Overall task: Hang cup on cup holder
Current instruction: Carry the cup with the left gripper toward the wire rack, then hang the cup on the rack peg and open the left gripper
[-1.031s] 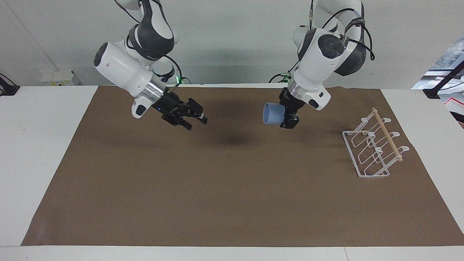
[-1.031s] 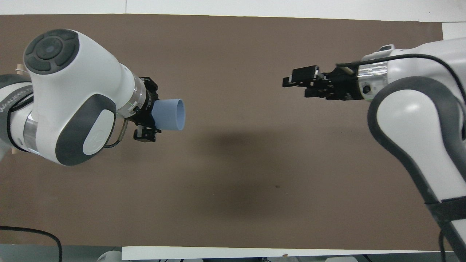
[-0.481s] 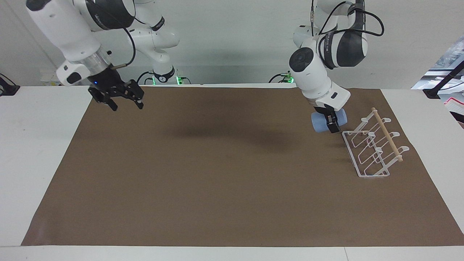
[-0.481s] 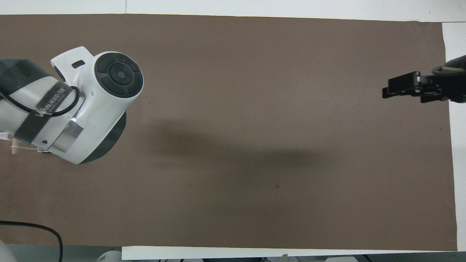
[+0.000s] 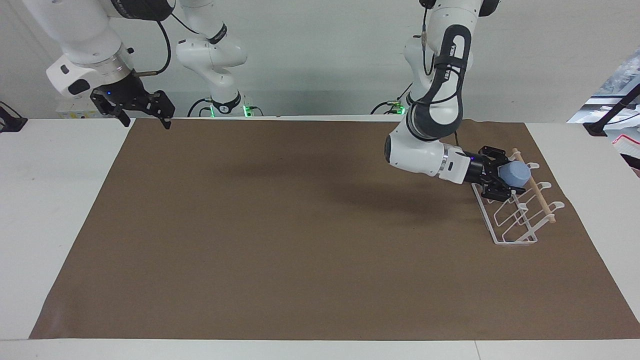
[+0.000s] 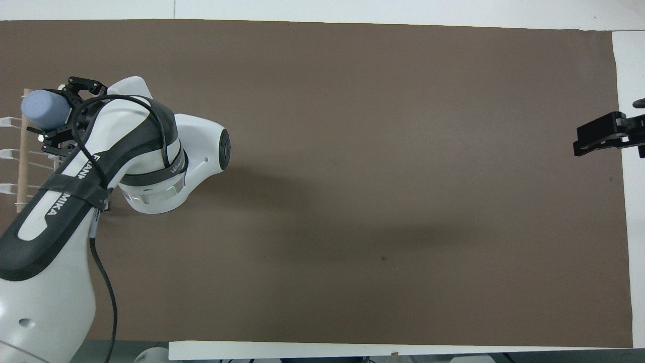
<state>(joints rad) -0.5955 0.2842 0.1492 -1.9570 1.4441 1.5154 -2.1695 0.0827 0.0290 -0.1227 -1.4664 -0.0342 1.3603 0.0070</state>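
The light-blue cup [image 5: 516, 173] is upside down in my left gripper [image 5: 506, 175], which is shut on it. The cup is over the end of the cup holder [image 5: 505, 220] that lies farther from the robots, right beside its wooden dowel [image 5: 537, 192]. I cannot tell whether the cup touches a prong. The cup holder is a white wire rack standing on the mat at the left arm's end of the table. In the overhead view the cup [image 6: 43, 110], the left gripper [image 6: 55, 113] and the rack's prongs [image 6: 10, 154] show at the edge. My right gripper [image 5: 144, 120] is open and empty, raised over the mat's corner at the right arm's end [image 6: 587, 141].
A brown mat [image 5: 300, 225] covers most of the white table [image 5: 55, 200]. Some clutter [image 5: 625, 145] and a black stand lie past the rack at the left arm's end of the table.
My left arm has swung the cup from beside the rack to over its dowel end, wrist now low and level. My right gripper has drawn back toward its own table corner.
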